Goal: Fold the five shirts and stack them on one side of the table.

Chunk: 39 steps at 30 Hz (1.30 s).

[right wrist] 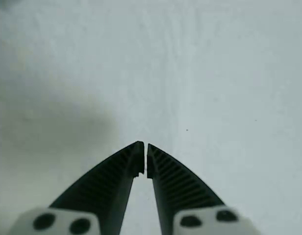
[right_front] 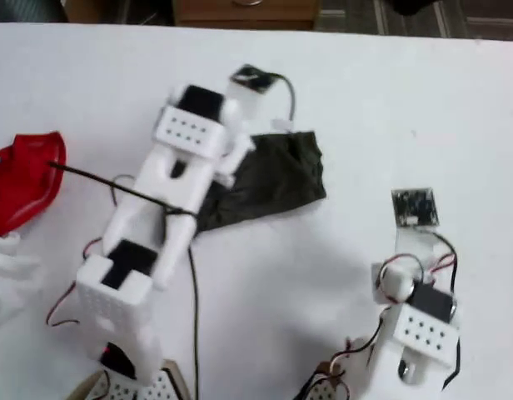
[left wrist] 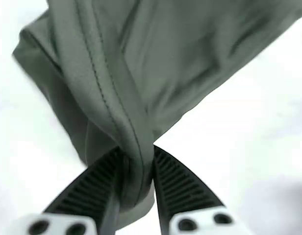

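A dark grey-green shirt [right_front: 269, 177] lies bunched near the middle of the white table [right_front: 381, 100]. The left arm stretches over its left end. In the left wrist view my left gripper [left wrist: 138, 169] is shut on a fold of the dark shirt [left wrist: 141, 73], the cloth pinched between its black fingers [left wrist: 178, 183]. A red shirt [right_front: 23, 179] lies crumpled at the table's left edge, with a white garment [right_front: 7, 267] just below it. My right gripper [right wrist: 145, 159] is shut on nothing above bare table. The right arm [right_front: 419, 321] stands at the front right.
A dark cable [right_front: 115, 185] runs from the red shirt across the left arm. Wooden furniture [right_front: 244, 10] stands past the table's far edge. Bare table lies at the right and far side.
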Motion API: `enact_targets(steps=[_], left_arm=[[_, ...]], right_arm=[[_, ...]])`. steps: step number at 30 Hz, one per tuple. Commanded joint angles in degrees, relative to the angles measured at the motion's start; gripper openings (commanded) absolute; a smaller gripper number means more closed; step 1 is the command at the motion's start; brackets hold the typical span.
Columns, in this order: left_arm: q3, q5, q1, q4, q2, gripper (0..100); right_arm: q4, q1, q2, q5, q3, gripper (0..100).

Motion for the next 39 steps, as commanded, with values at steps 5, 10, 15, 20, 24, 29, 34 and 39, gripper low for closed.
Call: enact_targets(steps=[5,10,15,20,24,29,34,39], left_arm=[[-7.3,0.3,6.2,-9.2,-3.4,3],[-8.4,0.3,8.9,-14.5,0.9,3],[-16.1,0.3,8.8,-16.4,10.8,3],[-28.1,0.3,9.6,-15.1,20.1,3],[-35.8,0.3,10.1,-14.7,26.3,3],[-41.9,0.3,10.8,-14.0,32.3,3],[-46.5,0.3,11.1,-14.0,36.2,3],[-47.2,0.3,11.1,-13.3,37.3,11]], right_arm=[[-7.8,0.3,-7.5,0.4,10.0,1.8],[-11.6,0.4,-11.5,0.2,14.5,1.8],[-9.3,0.3,-15.1,0.2,15.6,1.8],[-8.8,0.1,-17.5,0.2,16.8,1.8],[-8.8,0.1,-17.7,0.2,16.9,1.8],[-8.8,0.0,-17.8,0.2,16.9,1.8],[-8.8,0.0,-17.8,0.2,16.9,1.8],[-8.8,0.0,-17.8,0.2,16.9,1.8]])
